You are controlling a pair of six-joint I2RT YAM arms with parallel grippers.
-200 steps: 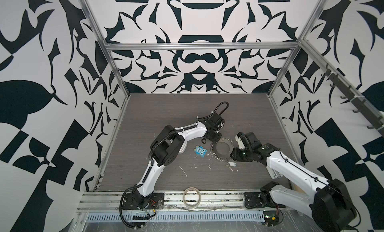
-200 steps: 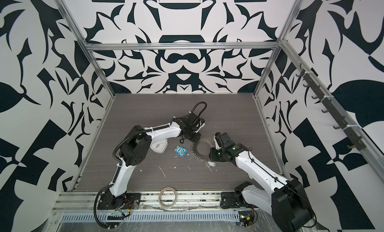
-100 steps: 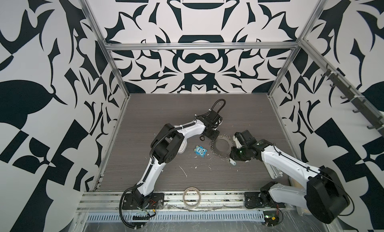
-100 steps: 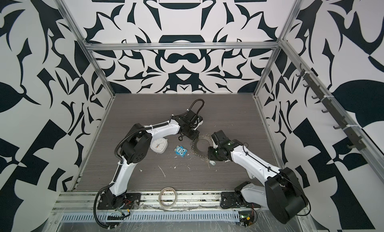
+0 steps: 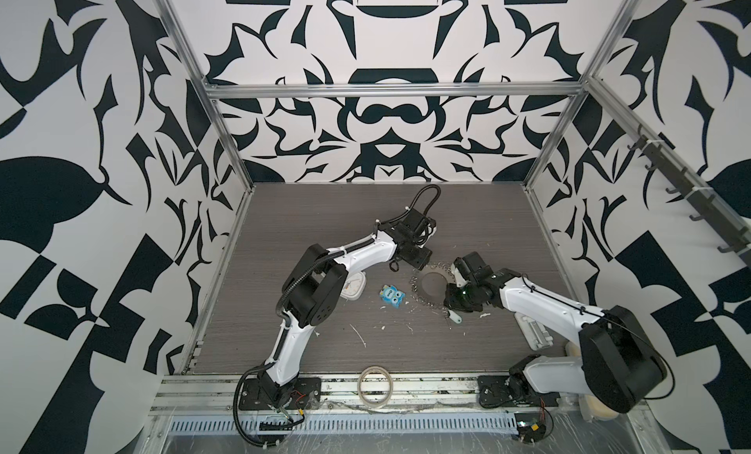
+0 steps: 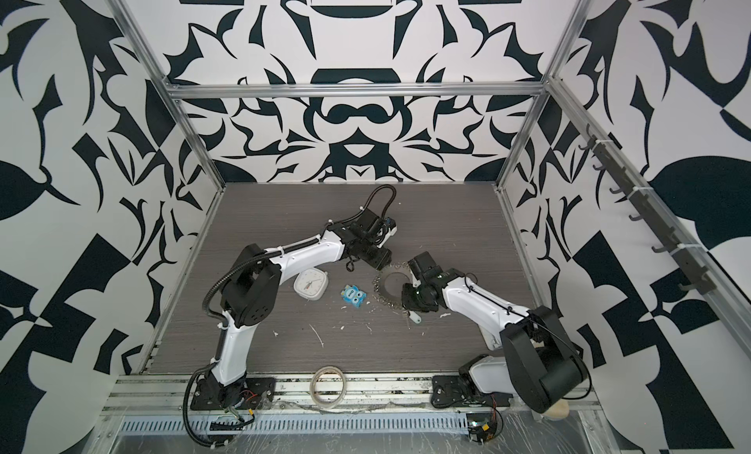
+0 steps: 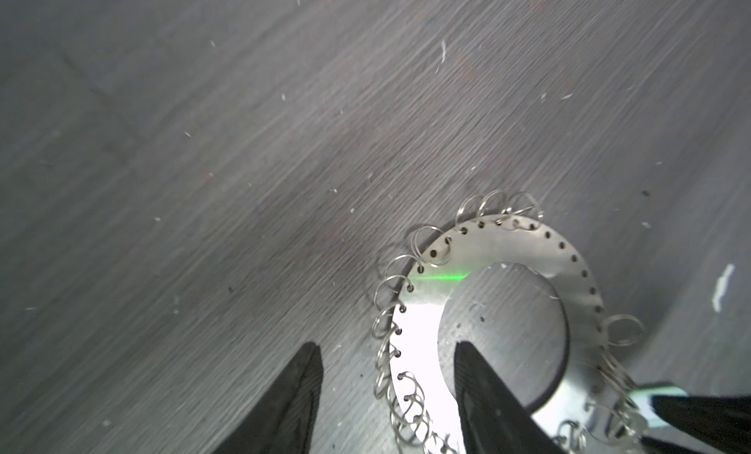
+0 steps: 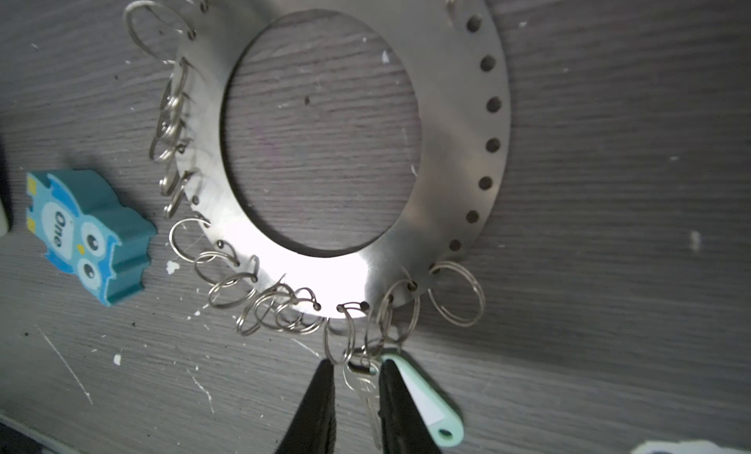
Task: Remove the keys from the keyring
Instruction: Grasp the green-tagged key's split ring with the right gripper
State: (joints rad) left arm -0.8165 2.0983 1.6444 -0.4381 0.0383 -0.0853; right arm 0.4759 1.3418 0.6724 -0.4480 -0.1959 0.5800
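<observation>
Right gripper (image 8: 355, 364) is nearly closed: its black tapered fingers (image 8: 321, 403) stand either side of the keys (image 8: 363, 387) without pressing them, as far as I can see from the wrist view. That bundle is a small silver metal key plus an oblong pale green plastic tag with a blank white insert, and it's hooked on one of the wire rings. Left gripper (image 7: 385, 346) is about half open and holding nothing. One finger is over the table outside the keyring (image 7: 508, 249), the other is over its centre hole, and the rim sits between them. The keyring is a flat, brushed silver disc with a big round hole. A row of small holes runs round its edge, and many of them carry thin wire split rings, bunched and overlapping on one side. It lies flat mid-table between the two arms, and the keys hang off the edge nearest the right arm's base. There's a green glint on the metal in the left wrist view. Just beside it is a blue owl-shaped block (image 8: 89, 236) with "One" printed on its face. Further left is a white rounded-square clock (image 6: 311, 285). A translucent tape roll (image 5: 374, 387) sits on the front rail. The table (image 7: 203, 147) is grey wood grain, littered with white flecks and scratches. The walls (image 5: 386, 119) are a bold black-and-white pattern in an aluminium frame.
</observation>
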